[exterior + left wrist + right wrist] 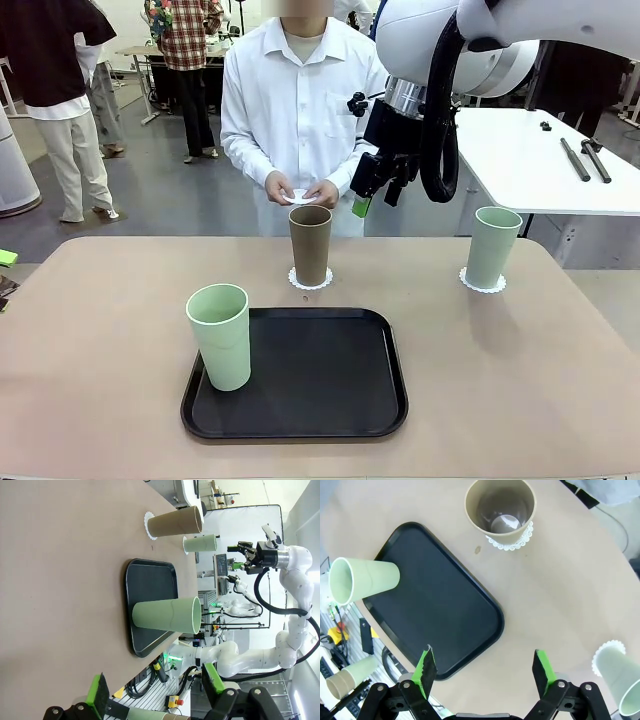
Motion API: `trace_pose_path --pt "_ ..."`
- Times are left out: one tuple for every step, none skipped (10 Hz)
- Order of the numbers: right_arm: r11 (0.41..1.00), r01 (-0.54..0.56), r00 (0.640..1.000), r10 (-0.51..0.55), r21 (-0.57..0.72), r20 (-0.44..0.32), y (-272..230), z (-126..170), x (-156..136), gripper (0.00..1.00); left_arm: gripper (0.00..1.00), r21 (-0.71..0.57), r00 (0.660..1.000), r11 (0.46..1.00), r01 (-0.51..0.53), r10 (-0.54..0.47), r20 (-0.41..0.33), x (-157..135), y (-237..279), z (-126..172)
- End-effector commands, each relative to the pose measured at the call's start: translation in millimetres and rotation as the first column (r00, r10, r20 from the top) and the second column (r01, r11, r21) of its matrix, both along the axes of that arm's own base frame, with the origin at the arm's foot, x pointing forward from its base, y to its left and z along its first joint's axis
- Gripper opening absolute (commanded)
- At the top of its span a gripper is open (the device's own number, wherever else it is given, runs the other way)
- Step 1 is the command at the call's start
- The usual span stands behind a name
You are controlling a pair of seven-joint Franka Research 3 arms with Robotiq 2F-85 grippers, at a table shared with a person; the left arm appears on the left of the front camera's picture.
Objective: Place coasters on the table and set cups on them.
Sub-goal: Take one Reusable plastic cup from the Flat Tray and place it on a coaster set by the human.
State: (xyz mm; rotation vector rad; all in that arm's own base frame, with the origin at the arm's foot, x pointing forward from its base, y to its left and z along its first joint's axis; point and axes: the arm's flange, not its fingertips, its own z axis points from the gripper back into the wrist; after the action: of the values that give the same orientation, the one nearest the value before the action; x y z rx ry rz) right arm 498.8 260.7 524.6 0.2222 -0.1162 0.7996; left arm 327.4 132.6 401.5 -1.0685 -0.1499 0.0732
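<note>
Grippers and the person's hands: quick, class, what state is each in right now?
Left gripper: open, empty.
Right gripper: open, empty.
Person's hands: together holding a white coaster.

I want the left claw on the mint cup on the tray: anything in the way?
Nothing visible. The open left claw faces the mint cup on the black tray with a free gap between; the brown cup stands well beyond it.

Our R arm (420, 30) comes in high from the right side, wrist angled down. The right gripper (378, 198) hangs w/ fingers wide apart, nothing btw them. Our left gripper (155, 687) is also spread wide and empty, wrist rolled sideways. Person's hands (325, 192) are close together at the waist.
</note>
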Motion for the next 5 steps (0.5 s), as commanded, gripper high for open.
trace_pose_path --pt "1.0 -0.014 1.0 0.013 0.023 0.009 -2 -2 2 1.0 1.0 -0.012 1.0 1.0 -0.006 0.006 0.006 0 1 1" --pt "1.0 -0.014 1.0 0.013 0.023 0.009 -2 -2 2 1.0 1.0 -0.012 1.0 1.0 -0.006 0.006 0.006 0 1 1" --pt "1.0 0.0 1.0 0.0 0.0 0.0 0 0 0 1.0 1.0 -0.012 1.0 1.0 -0.006 0.006 0.006 0 1 1" --pt "0.993 0.103 0.994 -0.102 -0.054 0.022 -28 -5 -23 1.0 1.0 -0.012 1.0 1.0 -0.006 0.006 0.006 0 1 1" --pt "0.976 0.212 0.977 -0.212 -0.047 0.014 -65 -15 -39 1.0 1.0 -0.012 1.0 1.0 -0.006 0.006 0.006 0 1 1"
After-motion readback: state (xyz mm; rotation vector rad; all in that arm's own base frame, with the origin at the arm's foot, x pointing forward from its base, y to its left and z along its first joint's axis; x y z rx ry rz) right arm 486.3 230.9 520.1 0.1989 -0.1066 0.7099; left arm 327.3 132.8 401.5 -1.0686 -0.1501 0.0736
